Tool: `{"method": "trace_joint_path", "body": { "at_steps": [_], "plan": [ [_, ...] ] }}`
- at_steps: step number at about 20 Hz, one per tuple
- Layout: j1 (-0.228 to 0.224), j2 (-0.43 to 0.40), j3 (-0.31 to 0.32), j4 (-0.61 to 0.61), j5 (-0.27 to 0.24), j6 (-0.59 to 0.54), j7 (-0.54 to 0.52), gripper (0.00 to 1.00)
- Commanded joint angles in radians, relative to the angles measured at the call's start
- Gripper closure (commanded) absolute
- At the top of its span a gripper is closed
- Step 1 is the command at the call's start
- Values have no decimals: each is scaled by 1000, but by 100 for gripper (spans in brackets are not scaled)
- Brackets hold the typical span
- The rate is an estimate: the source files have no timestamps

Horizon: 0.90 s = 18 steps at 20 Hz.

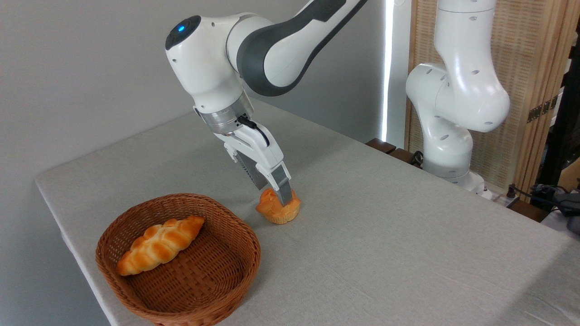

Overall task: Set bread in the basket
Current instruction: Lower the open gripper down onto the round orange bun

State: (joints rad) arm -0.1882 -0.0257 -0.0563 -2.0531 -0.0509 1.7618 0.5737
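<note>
Your claw [277,195] straddles the bun [278,207] on the desk [385,235], fingers down over its top; you cannot tell whether they clamp yet. Down-left of the claw sits the basket [240,235], ready for the drop.

On the desk [385,235], the basket [226,276] sits at the front left with a long loaf [159,245] lying inside it. The bread [277,209] stands just right of and behind the basket, outside it, the gripper [275,192] at its top. The arm's base [446,167] is behind, far right.
</note>
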Motion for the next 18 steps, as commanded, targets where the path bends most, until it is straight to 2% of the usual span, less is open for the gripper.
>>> {"method": "trace_joint_path", "body": {
  "at_steps": [1, 5, 12, 14, 15, 16, 18],
  "plan": [
    [-17, -26, 9, -38, 11, 41, 14, 0],
    [-19, -19, 9, -45, 45, 41, 14, 0],
    [-19, -17, 9, -62, 49, 42, 15, 0],
    [-19, -17, 9, -67, 74, 41, 14, 0],
    [-19, -19, 9, -73, 74, 41, 14, 4],
    [-19, -19, 9, -75, 74, 41, 14, 13],
    [-19, -19, 9, -75, 74, 42, 15, 33]
  ]
}}
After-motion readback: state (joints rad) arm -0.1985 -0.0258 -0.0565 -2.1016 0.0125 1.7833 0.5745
